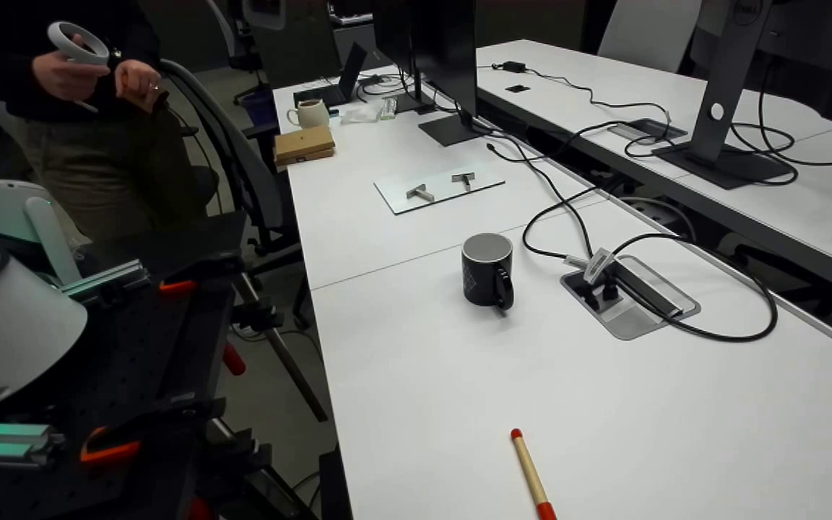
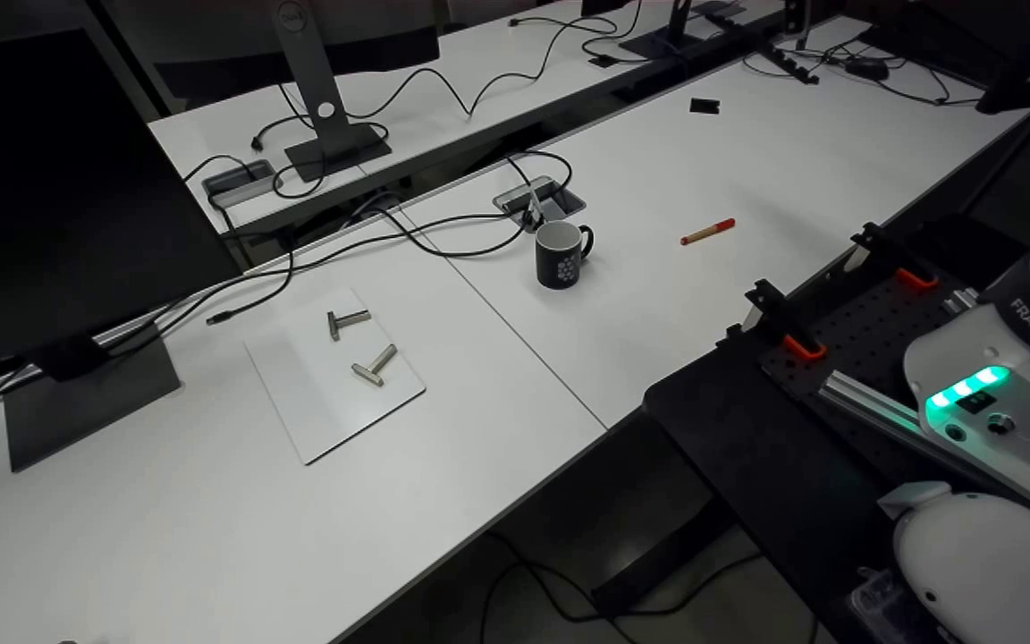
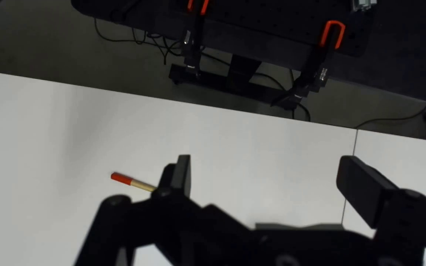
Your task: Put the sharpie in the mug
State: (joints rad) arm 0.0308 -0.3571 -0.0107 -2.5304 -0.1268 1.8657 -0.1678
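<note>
Early stage, as judged: nothing done yet. Sharpie (image 2: 708,232) is lying flat on bench (image 2: 649,340), well apart from mug (image 2: 560,257), at mug's three o'clock in exterior view. Mug is standing upright, mouth facing up, nothing sticking out. Fingers (image 3: 362,190) are standing wide apart, holding nothing; in wrist view sharpie is showing at nine o'clock from gap between them, partly hiding behind one finger. Remaining, probably: aligning over sharpie, closing on it, lifting, carrying to mug, turning upright, releasing inside.
</note>
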